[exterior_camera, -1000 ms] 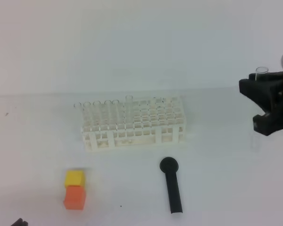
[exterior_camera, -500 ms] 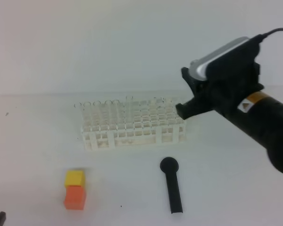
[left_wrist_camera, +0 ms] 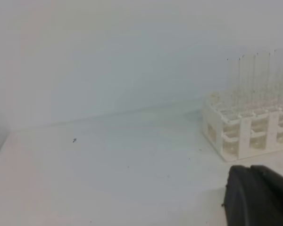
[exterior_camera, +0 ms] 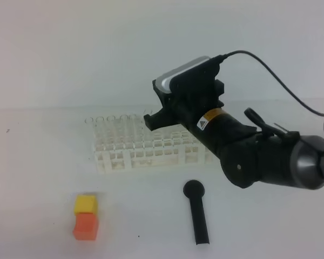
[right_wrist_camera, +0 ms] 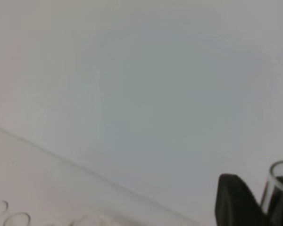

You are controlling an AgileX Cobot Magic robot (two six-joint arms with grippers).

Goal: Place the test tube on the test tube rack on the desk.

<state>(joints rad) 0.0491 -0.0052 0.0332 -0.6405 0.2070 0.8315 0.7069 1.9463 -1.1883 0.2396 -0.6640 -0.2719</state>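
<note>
The white test tube rack stands on the desk, with several clear tubes in its left rows. My right gripper reaches across the middle and hovers over the rack's back middle. In the right wrist view the gripper is shut on the test tube, whose open rim sticks up beside a black finger. My left gripper is out of the high view; only a black part of it shows in the left wrist view, in front of the rack.
A black round-headed stick lies in front of the rack. A yellow block sits behind an orange block at the front left. Rims of racked tubes show at the right wrist view's bottom left.
My right arm has swung from the right edge leftward to above the rack, carrying the tube. The dark tip at the bottom left corner has left the high view.
</note>
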